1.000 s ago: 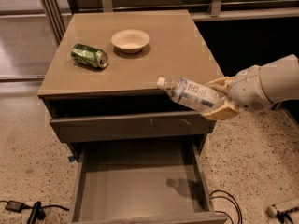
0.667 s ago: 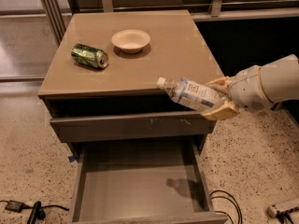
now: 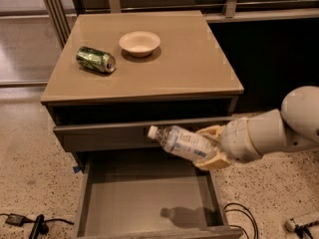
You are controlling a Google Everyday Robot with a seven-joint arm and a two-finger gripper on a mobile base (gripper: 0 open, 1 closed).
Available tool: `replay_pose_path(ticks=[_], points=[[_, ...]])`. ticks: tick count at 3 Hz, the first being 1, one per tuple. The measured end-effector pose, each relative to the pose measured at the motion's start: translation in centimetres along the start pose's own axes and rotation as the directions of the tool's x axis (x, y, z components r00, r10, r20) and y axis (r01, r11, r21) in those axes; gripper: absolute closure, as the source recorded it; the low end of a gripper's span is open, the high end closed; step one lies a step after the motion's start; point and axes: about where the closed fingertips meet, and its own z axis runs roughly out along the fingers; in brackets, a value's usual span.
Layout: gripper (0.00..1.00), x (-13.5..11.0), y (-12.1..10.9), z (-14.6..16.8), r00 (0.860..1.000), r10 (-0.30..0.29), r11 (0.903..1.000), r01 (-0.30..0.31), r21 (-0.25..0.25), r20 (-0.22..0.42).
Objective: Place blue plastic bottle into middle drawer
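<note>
Gripper (image 3: pixel 208 147) fingers clamped on bottle (image 3: pixel 182 142), tilted over open drawer (image 3: pixel 124 198), right rear; floor below bare. Upper drawer front (image 3: pixel 104 136) just behind. Can (image 3: pixel 95 59) & bowl (image 3: pixel 140 42) on cabinet top (image 3: pixel 194 68), close together.

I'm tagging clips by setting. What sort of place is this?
Probably an office or lab test area, not a home: a speckled floor, a metal-framed partition, and loose cables beside a lone drawer cabinet. The pincer holds the blue plastic bottle over the open middle drawer.

Speckled terrazzo floor (image 3: pixel 30 178) and metal-framed glass partition (image 3: pixel 22 39) are suggesting an office building; the cream gripper (image 3: pixel 207 147), clasping the clear blue plastic bottle (image 3: pixel 182 142), is hovering above the open grey middle drawer (image 3: pixel 124 198).
</note>
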Motion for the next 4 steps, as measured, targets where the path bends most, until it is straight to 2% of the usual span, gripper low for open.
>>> replay_pose_path(ticks=[1, 2, 3, 4], points=[[1.0, 2.0, 6.2, 5.9, 1.0, -0.025, 0.9958, 0.026, -0.088, 0.019], [1.0, 4.1, 10.2, 10.8, 0.997, -0.064, 0.9901, 0.067, -0.123, 0.03], [1.0, 4.7, 10.0, 14.9, 0.99, -0.141, 0.9862, 0.142, -0.085, 0.014], [1.0, 4.0, 6.0, 18.3, 0.972, -0.23, 0.9723, 0.232, 0.029, -0.051]])
